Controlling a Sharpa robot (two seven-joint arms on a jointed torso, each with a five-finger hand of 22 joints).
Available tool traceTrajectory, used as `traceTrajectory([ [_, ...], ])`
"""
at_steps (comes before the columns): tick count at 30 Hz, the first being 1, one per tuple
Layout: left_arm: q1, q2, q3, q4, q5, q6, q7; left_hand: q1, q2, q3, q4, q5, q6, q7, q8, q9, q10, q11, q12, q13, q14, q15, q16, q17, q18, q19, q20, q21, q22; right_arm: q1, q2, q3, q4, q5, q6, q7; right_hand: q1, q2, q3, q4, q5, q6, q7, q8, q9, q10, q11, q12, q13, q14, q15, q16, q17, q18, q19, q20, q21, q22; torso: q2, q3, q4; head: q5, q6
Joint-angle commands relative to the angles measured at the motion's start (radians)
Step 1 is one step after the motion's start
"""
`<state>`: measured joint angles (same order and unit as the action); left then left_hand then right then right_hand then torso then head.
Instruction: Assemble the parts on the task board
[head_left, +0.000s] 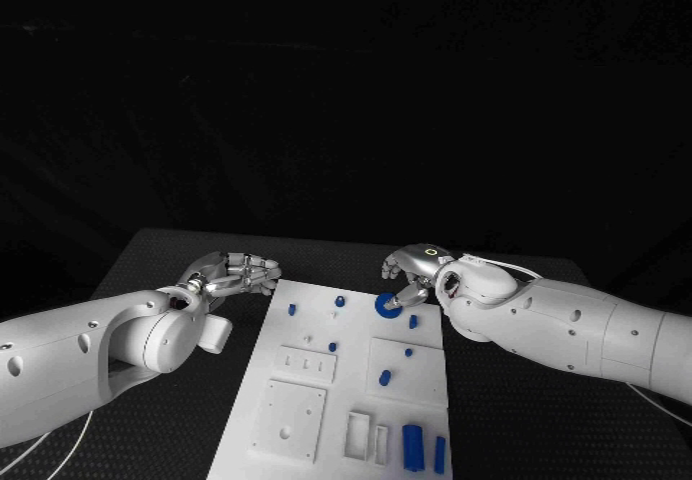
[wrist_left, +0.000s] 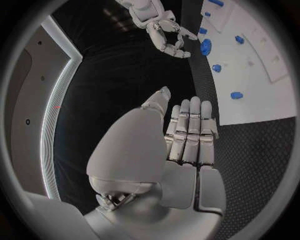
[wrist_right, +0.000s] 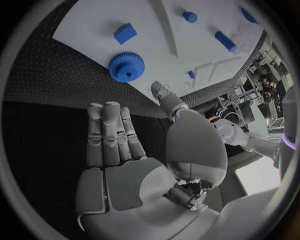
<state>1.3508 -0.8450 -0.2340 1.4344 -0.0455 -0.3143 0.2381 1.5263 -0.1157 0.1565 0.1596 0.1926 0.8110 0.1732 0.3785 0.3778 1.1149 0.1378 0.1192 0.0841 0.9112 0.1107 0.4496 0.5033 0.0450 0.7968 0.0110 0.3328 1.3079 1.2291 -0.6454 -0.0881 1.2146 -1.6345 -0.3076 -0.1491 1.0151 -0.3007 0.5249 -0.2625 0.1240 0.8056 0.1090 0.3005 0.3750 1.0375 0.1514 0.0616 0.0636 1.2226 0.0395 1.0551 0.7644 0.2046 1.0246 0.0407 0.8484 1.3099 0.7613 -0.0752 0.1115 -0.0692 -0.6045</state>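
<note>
1. The task board (head_left: 325, 400) is lying in the middle of the black table (head_left: 159, 260), its far edge reaching toward the two hands.
2. The left hand (head_left: 231, 273) is hovering over the table just off the board's far left corner; in its wrist view the fingers (wrist_left: 187, 130) are lying straight and pressed side by side, the thumb apart, holding nothing.
3. The right hand (head_left: 411, 268) is hanging over the board's far right corner. Its wrist view shows the fingers (wrist_right: 109, 132) extended and close together with nothing between them.
4. A blue gear (head_left: 389, 302), round and toothed with a centre hole, is sitting at the board's far right corner, just below the right hand's fingertips; whether a fingertip is touching it cannot be told.
5. Small blue pegs are standing along the far edge, one near the far left corner (head_left: 291, 310) and one nearer the middle (head_left: 338, 298).
6. Another blue piece (head_left: 384, 377) is standing in the square plate on the board's right side.
7. Two long blue bars (head_left: 413, 443) are lying near the board's near right corner, beside white rectangular slots (head_left: 358, 432).
8. Nothing is lying between the hands and the board's parts.
</note>
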Motion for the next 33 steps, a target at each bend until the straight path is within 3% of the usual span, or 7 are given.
traceTrajectory([
  [1,0.001,0.003,0.000,0.000,0.000,0.020,0.009,0.008,-0.001,0.000,0.005,-0.006,0.005,0.001,-0.005,-0.001,0.004,0.000,-0.004,-0.001,-0.002,0.000,-0.004,0.002,0.018,-0.008,-0.001,-0.006,0.018,-0.007,0.001,0.000,-0.007,0.010,0.052,0.003,-0.008,0.002,-0.011,0.000,-0.009,-0.015,-0.012,-0.005,-0.001,-0.014,0.001,0.003,0.002,-0.011,-0.001,0.006,-0.002,0.057,-0.009,-0.002,-0.004,0.007,-0.001,0.0004,-0.0010,0.000,-0.004],
  [9,0.000,0.007,0.000,-0.005,0.000,0.024,0.008,0.007,-0.001,0.000,0.006,-0.007,0.005,0.001,-0.005,-0.001,0.004,0.000,-0.004,-0.001,-0.002,0.000,-0.005,0.002,0.017,-0.009,-0.001,-0.006,0.018,-0.022,0.019,0.000,-0.047,0.030,0.060,0.022,0.015,0.007,-0.004,0.011,-0.005,-0.022,-0.004,0.000,0.004,-0.007,-0.023,0.013,0.007,-0.010,-0.024,0.018,-0.008,0.057,-0.002,-0.004,-0.003,0.005,-0.001,-0.0007,0.0016,-0.001,-0.009],
  [16,0.000,0.010,0.000,-0.011,0.000,0.027,0.007,0.007,0.000,0.000,0.007,-0.007,0.005,0.001,-0.005,-0.001,0.004,0.000,-0.004,-0.001,-0.001,0.000,-0.005,0.002,0.017,-0.009,-0.001,-0.007,0.018,-0.042,0.038,-0.001,-0.081,0.032,0.048,0.041,0.052,0.025,0.024,0.025,0.011,-0.012,0.011,0.013,0.011,0.028,-0.037,0.032,0.012,0.001,-0.038,0.029,-0.015,0.057,0.009,-0.009,0.003,0.006,-0.001,-0.0018,0.0033,-0.007,-0.015],
  [22,0.000,0.011,0.000,-0.012,0.000,0.028,0.007,0.007,0.000,0.000,0.007,-0.007,0.005,0.001,-0.005,-0.001,0.005,0.000,-0.005,-0.001,-0.001,0.000,-0.005,0.003,0.017,-0.009,-0.001,-0.007,0.018,-0.046,0.045,-0.001,-0.097,0.035,0.042,0.051,0.118,0.057,0.116,0.043,-0.057,0.044,0.034,0.041,0.019,0.105,-0.046,0.070,0.027,0.019,-0.046,0.041,-0.027,0.057,0.026,-0.015,0.011,0.006,-0.001,-0.0018,0.0040,-0.004,-0.020],
  [26,0.000,0.010,0.000,-0.011,0.000,0.027,0.007,0.006,0.001,-0.001,0.008,-0.008,0.005,0.001,-0.005,-0.001,0.005,0.000,-0.005,-0.001,-0.001,0.000,-0.005,0.003,0.017,-0.009,-0.001,-0.007,0.018,-0.047,0.048,-0.001,-0.100,0.026,0.045,0.050,0.123,0.069,0.160,0.058,-0.068,0.071,0.043,0.050,0.019,0.141,-0.053,0.086,0.040,0.028,-0.053,0.052,-0.031,0.057,0.036,-0.018,0.019,0.008,-0.002,-0.0019,0.0022,-0.002,-0.022],
  [31,0.000,0.010,0.000,-0.010,0.000,0.028,0.007,0.006,0.001,-0.001,0.009,-0.008,0.005,0.002,-0.005,-0.002,0.005,0.000,-0.005,-0.001,-0.001,0.000,-0.006,0.003,0.017,-0.009,-0.001,-0.007,0.018,-0.049,0.052,-0.001,-0.106,0.025,0.035,0.048,0.114,0.072,0.181,0.067,-0.071,0.090,0.054,0.053,0.017,0.217,-0.083,0.133,0.085,0.028,-0.082,0.075,-0.020,0.057,0.042,-0.023,0.030,0.012,-0.002,-0.0020,0.0012,0.000,-0.023],
  [33,0.000,0.009,0.000,-0.009,0.000,0.028,0.007,0.005,0.002,-0.001,0.010,-0.008,0.005,0.002,-0.006,-0.002,0.005,0.000,-0.005,-0.001,-0.001,0.000,-0.006,0.003,0.017,-0.009,-0.001,-0.007,0.018,-0.049,0.053,-0.001,-0.108,0.024,0.035,0.047,0.107,0.070,0.184,0.071,-0.071,0.088,0.050,0.050,0.014,0.249,-0.097,0.166,0.126,0.031,-0.095,0.083,-0.017,0.057,0.048,-0.026,0.036,0.012,-0.002,-0.0017,0.0021,-0.001,-0.024],
])
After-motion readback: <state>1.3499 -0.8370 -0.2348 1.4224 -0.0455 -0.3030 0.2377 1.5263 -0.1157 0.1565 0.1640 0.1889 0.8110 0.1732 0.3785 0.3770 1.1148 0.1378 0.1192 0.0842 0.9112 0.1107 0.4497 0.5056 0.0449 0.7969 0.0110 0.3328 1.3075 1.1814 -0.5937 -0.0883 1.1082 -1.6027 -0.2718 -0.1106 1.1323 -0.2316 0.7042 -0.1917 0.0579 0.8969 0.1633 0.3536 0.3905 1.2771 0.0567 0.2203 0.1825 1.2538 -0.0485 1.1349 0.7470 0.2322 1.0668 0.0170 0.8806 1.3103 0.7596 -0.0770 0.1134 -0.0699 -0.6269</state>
